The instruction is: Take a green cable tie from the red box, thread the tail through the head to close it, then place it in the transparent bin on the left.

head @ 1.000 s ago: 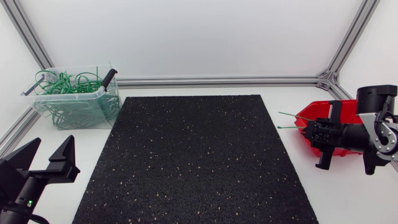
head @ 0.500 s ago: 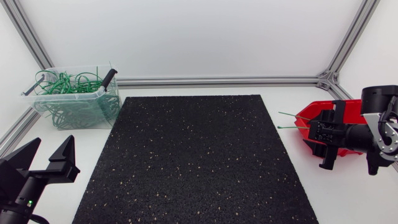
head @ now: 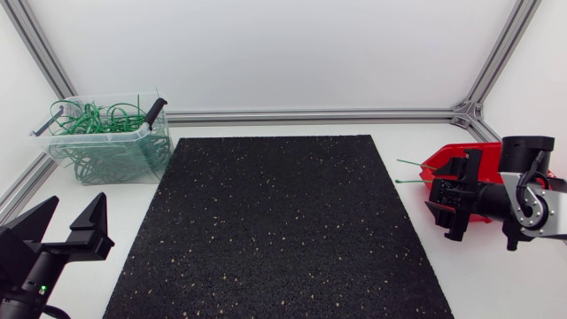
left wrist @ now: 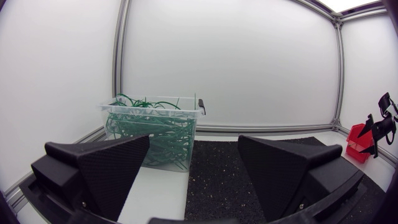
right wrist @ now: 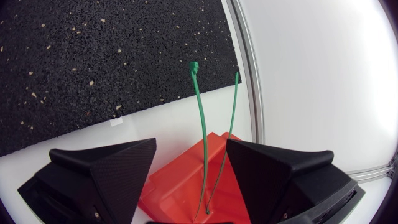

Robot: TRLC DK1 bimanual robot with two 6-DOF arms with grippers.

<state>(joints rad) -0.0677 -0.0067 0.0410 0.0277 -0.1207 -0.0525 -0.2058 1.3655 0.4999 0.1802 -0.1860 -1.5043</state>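
Nudged the right gripper [head: 456, 199] a little toward the black mat [head: 275, 221] over the last second, with a slight roll of the wrist; kept the left gripper [head: 77, 200] parked at the near left corner, jaws spread wide on nothing. Hovering now over the mat-side end of the red box [head: 440, 165], right jaws spread as well, gripping nothing. Looking down from the right wrist on two green cable ties [right wrist: 200, 118] poking out over the box lip above the white table, tips close to the mat edge; possibly a square head at the longer one's far end, too small to be sure. Expect light, springy, slick nylon, quick to flick or slide. Best pinched across the flat strap just outside the lip, leaving both ends free for threading. Still to cross to the transparent bin [head: 106, 146], heaped with green ties, well apart at far left.
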